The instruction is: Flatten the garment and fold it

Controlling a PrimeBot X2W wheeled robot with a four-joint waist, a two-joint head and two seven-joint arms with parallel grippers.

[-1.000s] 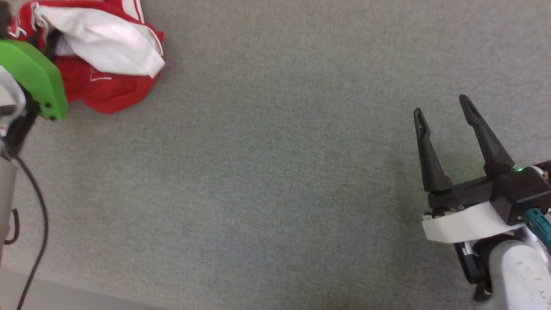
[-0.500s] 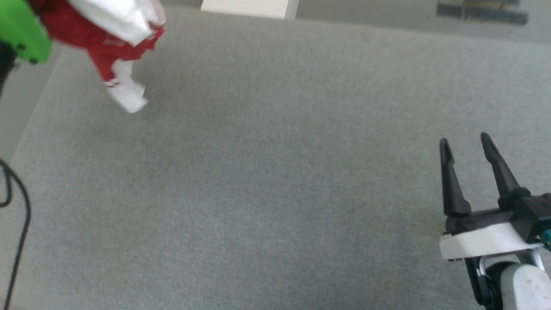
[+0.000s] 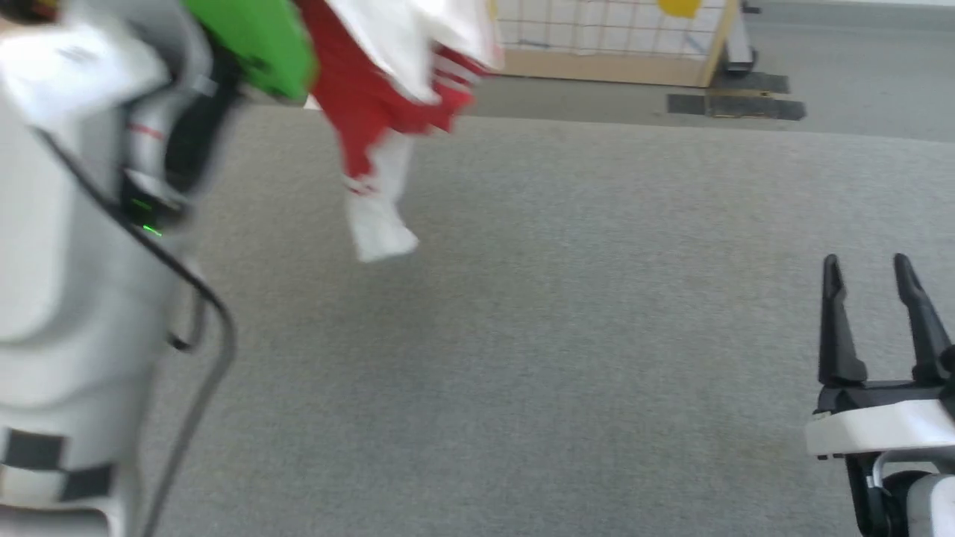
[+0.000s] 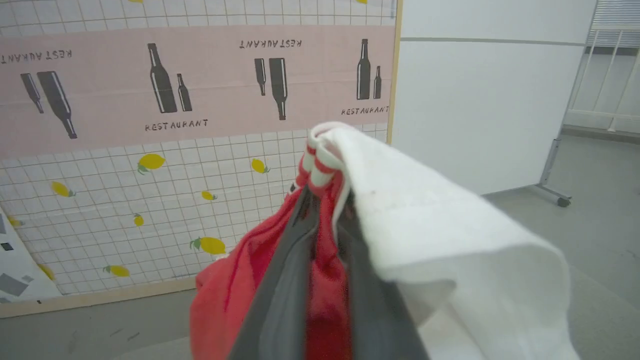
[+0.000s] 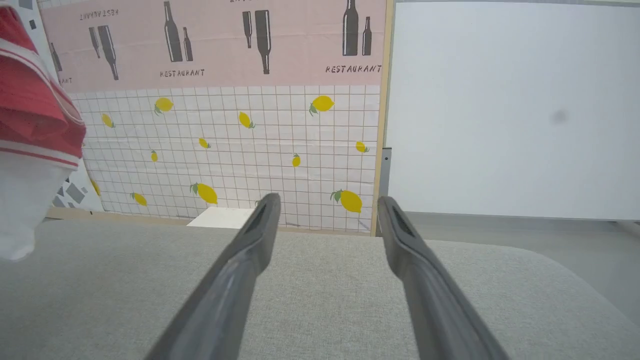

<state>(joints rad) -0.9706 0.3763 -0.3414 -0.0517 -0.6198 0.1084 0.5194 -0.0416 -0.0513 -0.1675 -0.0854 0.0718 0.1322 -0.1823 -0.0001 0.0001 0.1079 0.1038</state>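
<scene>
Reads RESTAURANT on pink wall panel point(image 5: 225, 45); pinching hanging garment point(image 4: 425, 225) in left gripper point(image 4: 325, 200); spread wide, empty, at right gripper point(image 5: 327, 202).

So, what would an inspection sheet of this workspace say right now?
Surface: grey fabric surface, flat.
Job's things: red and white garment, hanging bunched from the left jaws, not yet flattened.
Clutter: nothing seen.
Grippers: left jaws shut on the garment; right jaws open, empty, above the surface.
Cables: black cable looping beside the left arm.
Surroundings: lemon-print panel and white partition behind.
</scene>
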